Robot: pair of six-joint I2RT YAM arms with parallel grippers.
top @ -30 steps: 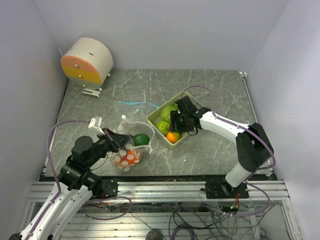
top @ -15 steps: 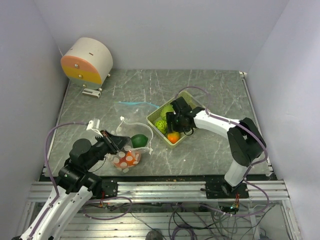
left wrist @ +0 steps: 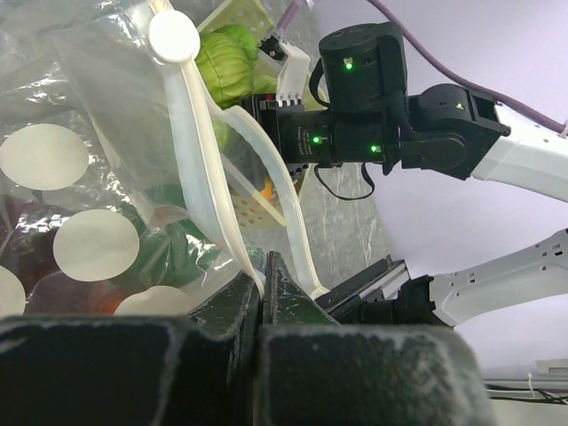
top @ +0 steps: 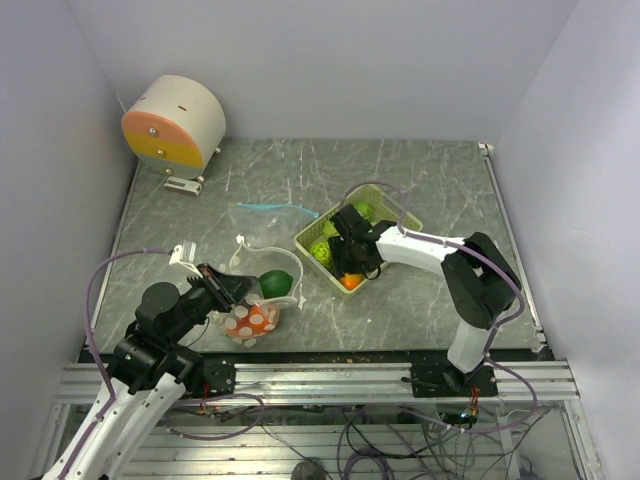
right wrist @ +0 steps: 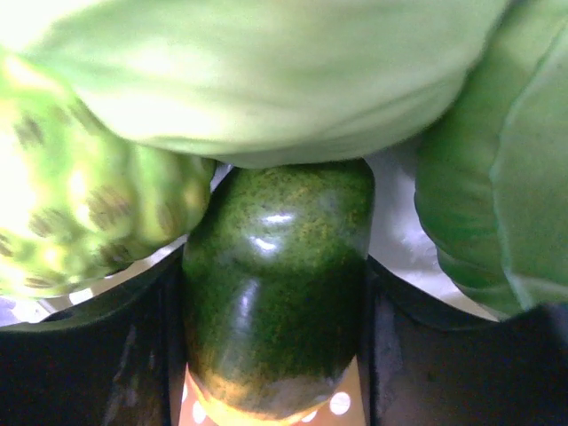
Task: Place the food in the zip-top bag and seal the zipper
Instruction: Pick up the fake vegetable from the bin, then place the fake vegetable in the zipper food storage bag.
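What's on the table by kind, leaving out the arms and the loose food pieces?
Zip bag: 1
Basket: 1
Round box: 1
Teal strip: 1
Total: 4

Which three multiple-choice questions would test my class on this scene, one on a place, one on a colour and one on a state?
1. Where is the right gripper? A by its own base; B down in the basket; C at the back wall.
2. What colour is the food piece between its fingers? A dark green; B orange; C maroon.
3. How is the left gripper? A wide open; B shut on a fruit; C shut on the zip-top bag at its edge.
1 B: the top view shows it among the basket's food. 2 A: the right wrist view shows it glossy dark green. 3 C: the left wrist view shows jaws closed on the bag's rim.
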